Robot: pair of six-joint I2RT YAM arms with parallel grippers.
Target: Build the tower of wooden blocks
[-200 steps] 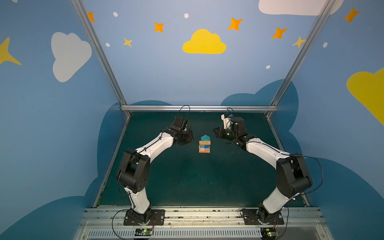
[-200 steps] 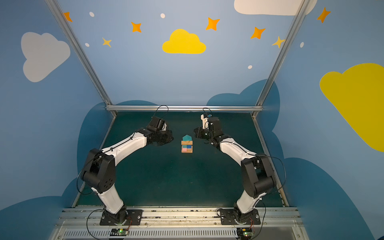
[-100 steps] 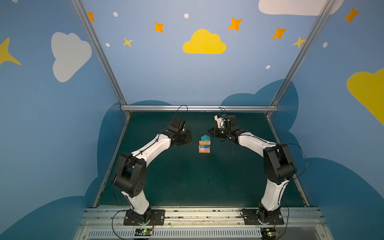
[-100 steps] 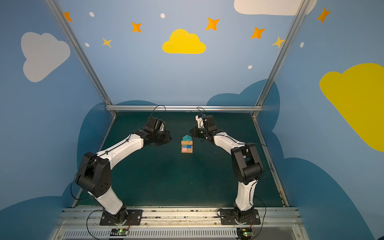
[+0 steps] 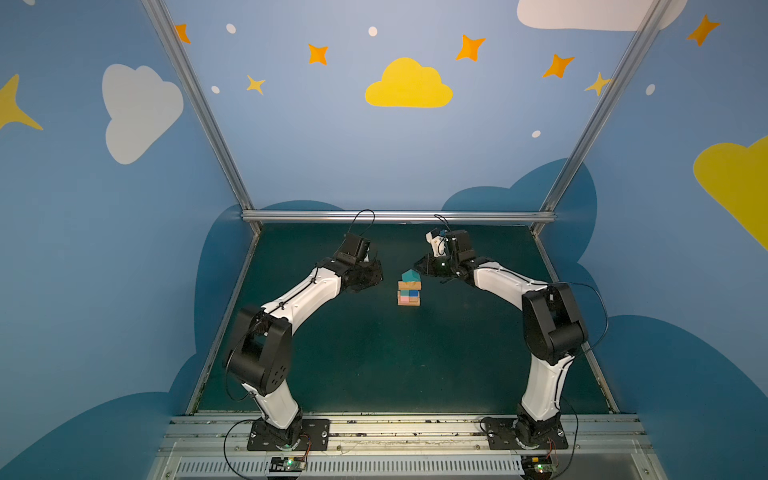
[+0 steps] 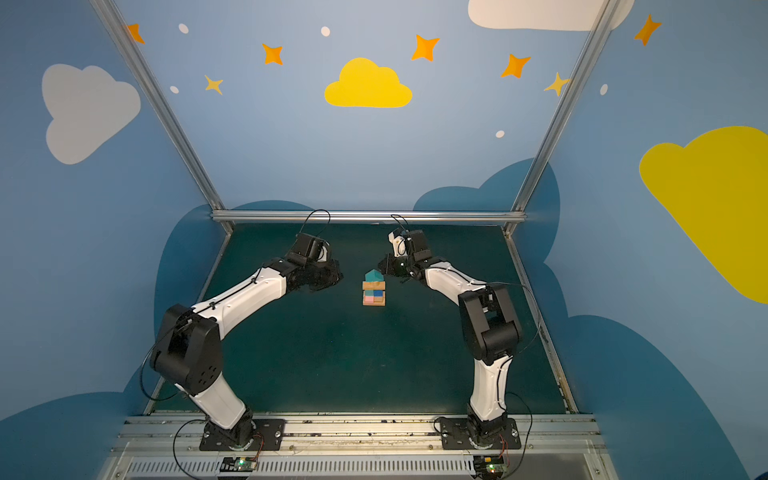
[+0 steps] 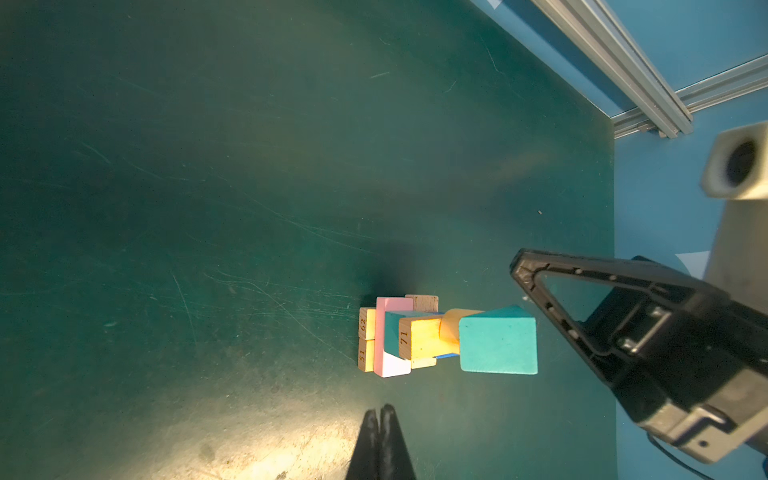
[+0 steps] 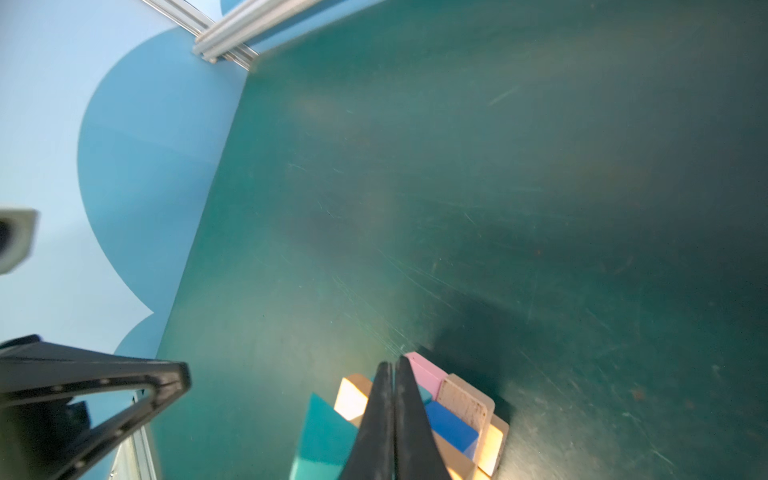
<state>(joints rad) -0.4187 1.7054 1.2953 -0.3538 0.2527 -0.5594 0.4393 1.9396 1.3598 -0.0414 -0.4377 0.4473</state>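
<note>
On the dark green table (image 5: 374, 365), the left arm (image 5: 303, 297) and the right arm (image 5: 505, 283) rise from bases at the near edge, bow outward at the elbows and turn their wrists inward over the far half, facing each other across the wood block tower (image 5: 409, 289). The tower stands upright, long axis vertical, about midway between the table's left and right edges and nearer the far edge than the near one; neither arm touches it. The left gripper (image 5: 377, 270) hangs to the tower's left with bare table between, its jaws pressed together on nothing, as the left wrist view shows. The right gripper (image 5: 417, 264) is likewise clenched and empty. It is the nearer of the two, its tip just beside the tower's top on the right, apart from it in the left wrist view. The stack runs from tan wooden bars (image 7: 366, 324) on the table through a pink bar (image 7: 392, 303), a blue cube (image 8: 451, 426) and a teal cube (image 7: 392, 336), then a tan bar (image 7: 424, 338) and a tan cylinder (image 7: 451, 328), up to the teal house-shaped piece (image 5: 410, 275). With every visible block stacked, the build looks finished — any withdrawal would turn on the right tip clearing that top piece without a nudge.
</note>
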